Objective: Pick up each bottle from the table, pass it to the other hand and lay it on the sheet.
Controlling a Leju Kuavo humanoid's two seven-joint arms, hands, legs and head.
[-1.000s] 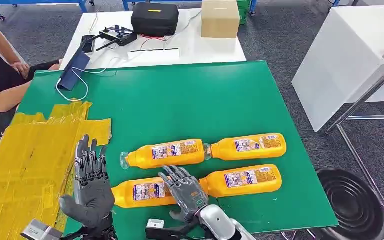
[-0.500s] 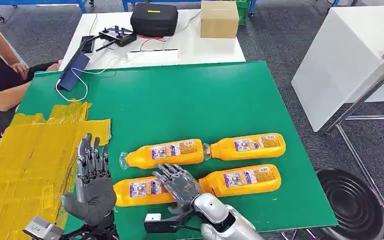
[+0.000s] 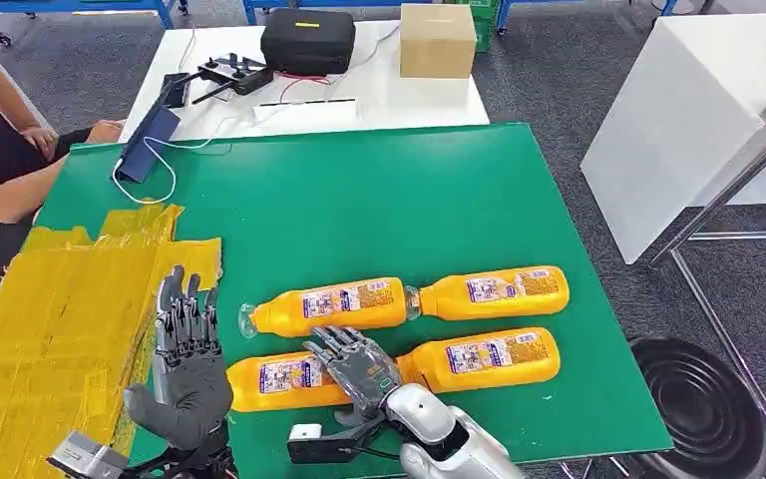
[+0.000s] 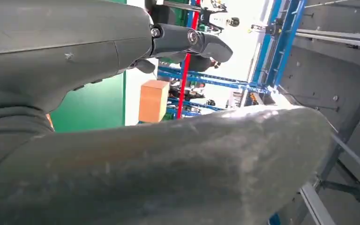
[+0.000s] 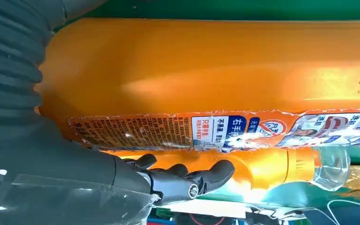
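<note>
The right robot hand (image 3: 357, 367), fingers spread, lay over the near-left orange bottle (image 3: 281, 379), lengthwise across the lower centre of the frame; the open left robot hand (image 3: 186, 369) waited lower left.

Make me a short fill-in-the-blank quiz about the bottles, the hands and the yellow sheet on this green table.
1. The number of orange bottles lying on the green table is ____.
2. The right hand rests on the near-left bottle, while the left hand holds ____.
3. The yellow sheet lies on the robot's ____ side of the table.
4. The number of bottles lying on the sheet is ____.

Missing words: four; nothing; left; zero
</note>
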